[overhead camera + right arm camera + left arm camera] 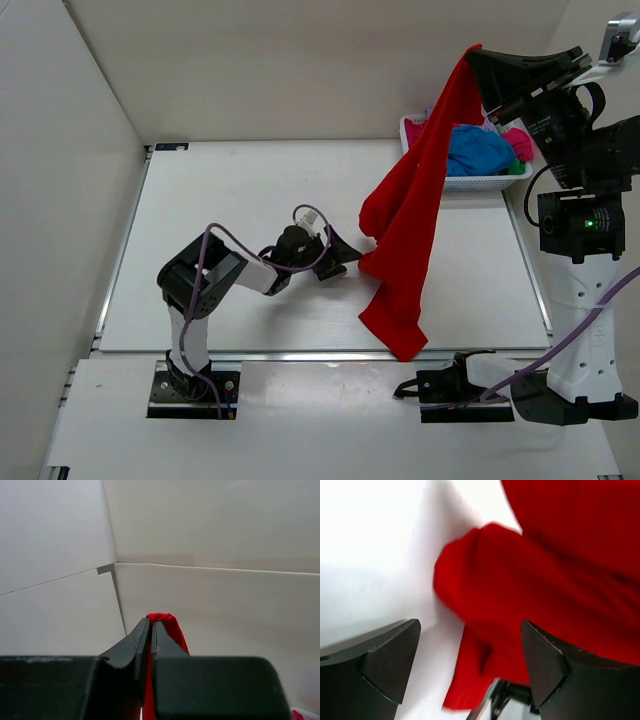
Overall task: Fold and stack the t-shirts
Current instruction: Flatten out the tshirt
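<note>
While my right gripper [472,57] is pinching the red t-shirt [415,200] upper right, my left gripper [340,260] is gaping. Cloth is screening the basket [470,183].

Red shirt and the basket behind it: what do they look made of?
Red t-shirt: soft, matte cloth, probably a light knit; it hangs limp and bunches into folds. Basket: white, probably rigid plastic; its wall shows a regular mesh of holes and holds a straight rim, though the detail is small.
</note>
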Robot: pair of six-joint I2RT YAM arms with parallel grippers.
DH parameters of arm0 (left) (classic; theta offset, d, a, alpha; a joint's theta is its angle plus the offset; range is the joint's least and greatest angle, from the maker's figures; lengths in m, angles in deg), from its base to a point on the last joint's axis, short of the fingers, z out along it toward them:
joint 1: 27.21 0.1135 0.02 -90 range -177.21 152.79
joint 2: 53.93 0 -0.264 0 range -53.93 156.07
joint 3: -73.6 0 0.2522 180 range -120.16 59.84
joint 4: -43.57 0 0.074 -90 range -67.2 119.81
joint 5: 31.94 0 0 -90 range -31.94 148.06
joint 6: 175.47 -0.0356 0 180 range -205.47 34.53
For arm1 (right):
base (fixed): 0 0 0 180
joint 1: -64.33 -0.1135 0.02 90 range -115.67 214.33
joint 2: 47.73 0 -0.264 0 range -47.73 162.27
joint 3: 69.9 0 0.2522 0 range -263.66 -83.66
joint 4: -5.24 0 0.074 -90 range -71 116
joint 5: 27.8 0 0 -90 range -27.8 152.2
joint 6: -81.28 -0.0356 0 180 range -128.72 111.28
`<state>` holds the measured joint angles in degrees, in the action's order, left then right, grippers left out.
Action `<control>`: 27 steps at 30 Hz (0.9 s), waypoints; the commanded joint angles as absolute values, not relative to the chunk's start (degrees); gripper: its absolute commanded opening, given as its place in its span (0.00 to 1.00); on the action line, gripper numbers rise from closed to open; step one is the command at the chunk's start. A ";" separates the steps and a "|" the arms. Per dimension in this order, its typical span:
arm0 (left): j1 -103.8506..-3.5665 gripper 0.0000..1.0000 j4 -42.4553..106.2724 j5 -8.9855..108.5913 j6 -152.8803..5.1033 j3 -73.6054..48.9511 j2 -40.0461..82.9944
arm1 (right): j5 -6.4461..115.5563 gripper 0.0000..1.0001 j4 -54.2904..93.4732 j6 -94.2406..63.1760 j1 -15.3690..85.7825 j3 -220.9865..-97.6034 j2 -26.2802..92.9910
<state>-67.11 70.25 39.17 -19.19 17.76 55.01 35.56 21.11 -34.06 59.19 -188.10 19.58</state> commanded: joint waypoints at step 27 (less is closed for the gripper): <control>-49.92 0.00 78.83 33.98 -6.77 29.96 31.13 | 47.52 0.00 28.13 -24.37 61.43 -186.67 15.82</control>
